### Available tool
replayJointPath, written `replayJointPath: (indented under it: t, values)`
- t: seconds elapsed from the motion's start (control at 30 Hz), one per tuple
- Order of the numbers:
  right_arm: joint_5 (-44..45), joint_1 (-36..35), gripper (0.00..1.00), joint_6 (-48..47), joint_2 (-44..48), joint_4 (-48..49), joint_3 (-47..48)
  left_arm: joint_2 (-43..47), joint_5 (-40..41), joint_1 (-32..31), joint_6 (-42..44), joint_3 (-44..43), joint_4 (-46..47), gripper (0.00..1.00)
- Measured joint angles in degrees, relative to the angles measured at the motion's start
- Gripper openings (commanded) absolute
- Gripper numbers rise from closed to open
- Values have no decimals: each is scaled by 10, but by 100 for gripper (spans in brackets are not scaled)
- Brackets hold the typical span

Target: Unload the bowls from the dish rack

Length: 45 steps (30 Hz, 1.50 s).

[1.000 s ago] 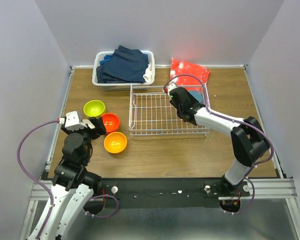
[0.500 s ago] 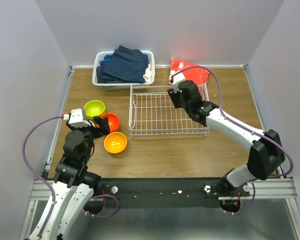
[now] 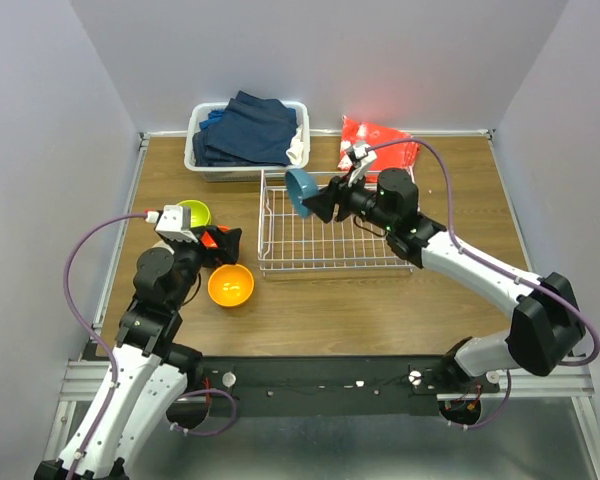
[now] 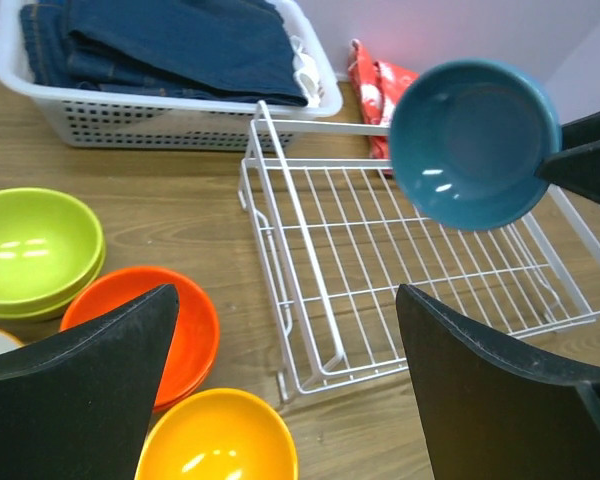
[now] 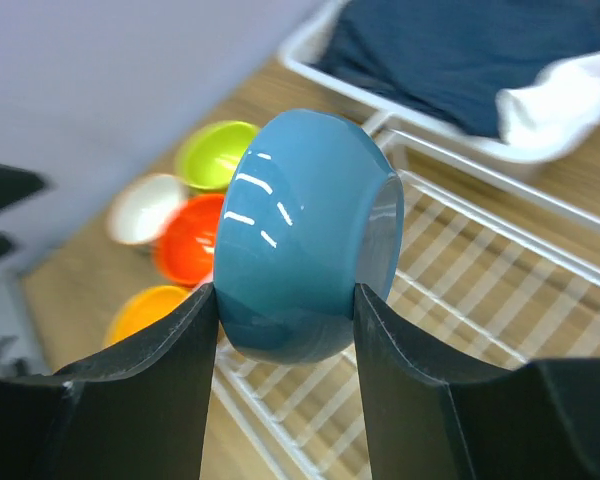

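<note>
My right pincer (image 3: pixel 317 204), a second ago low at the far right corner of the dish rack (image 3: pixel 280 268), now stands lifted over the rack's far left part. It clamps the teal bowl (image 3: pixel 300 190) on edge, hollow facing left. The arm behind it is stretched out, its elbow swung toward the right edge of the tabletop (image 3: pixel 380 310). My left pincer (image 3: pixel 223 243) has shifted from beside the lime green bowl (image 3: pixel 192 212) toward the rack and hangs over the red-orange bowl (image 4: pixel 195 335).
</note>
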<state>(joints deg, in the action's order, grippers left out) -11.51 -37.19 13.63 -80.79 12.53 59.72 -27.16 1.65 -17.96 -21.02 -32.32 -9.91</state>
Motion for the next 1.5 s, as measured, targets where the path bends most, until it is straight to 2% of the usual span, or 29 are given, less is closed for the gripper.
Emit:
replayJointPath:
  t: [0.13, 0.4, 0.6, 0.7, 0.73, 0.8, 0.83, 0.9, 0.93, 1.0, 1.1, 1.13, 1.17, 1.23, 1.37, 1.5]
  values:
    - [-98, 0, 28, 82, -1, 88, -34, -21, -28, 0, -10, 0, 35, 99]
    - [-225, 0, 29, 213, -27, 264, -69, -63, -63, 0, -33, 0, 91, 98]
    - [-277, 0, 29, 286, -56, 348, -83, -103, -89, 0, -60, 0, 132, 87]
    - [-293, 0, 29, 315, -60, 382, -95, -121, -98, 0, -75, 0, 150, 72]
    - [-298, 0, 29, 320, -61, 390, -97, -129, -102, 0, -82, 0, 158, 61]
    - [-304, 0, 29, 331, -64, 406, -98, -146, -107, 0, -91, 0, 165, 48]
    - [-306, 0, 29, 336, -65, 414, -99, -155, -110, 0, -96, 0, 167, 37]
    - [-308, 1, 29, 343, -68, 422, -101, -166, -121, 0, -109, 0, 174, 25]
    - [-308, 1, 30, 344, -70, 424, -104, -168, -128, -1, -114, 0, 176, 11]
    - [-308, 0, 35, 348, -76, 428, -107, -169, -134, -2, -120, 0, 178, 0]
    - [-308, 0, 58, 348, -78, 432, -114, -168, -141, -4, -123, 0, 172, 0]
    - [-308, 0, 69, 348, -78, 432, -116, -168, -141, -4, -122, -1, 169, 0]
    - [-308, 0, 73, 345, -78, 431, -117, -166, -141, -4, -120, -2, 162, 0]
    - [-304, -3, 80, 334, -74, 422, -120, -161, -139, -5, -115, -5, 143, 0]
    - [-274, -3, 87, 282, -31, 356, -127, -147, -113, -4, -102, -21, 88, 0]
    - [-182, -3, 91, 196, 43, 244, -127, -148, -96, -12, -90, -53, 18, 0]
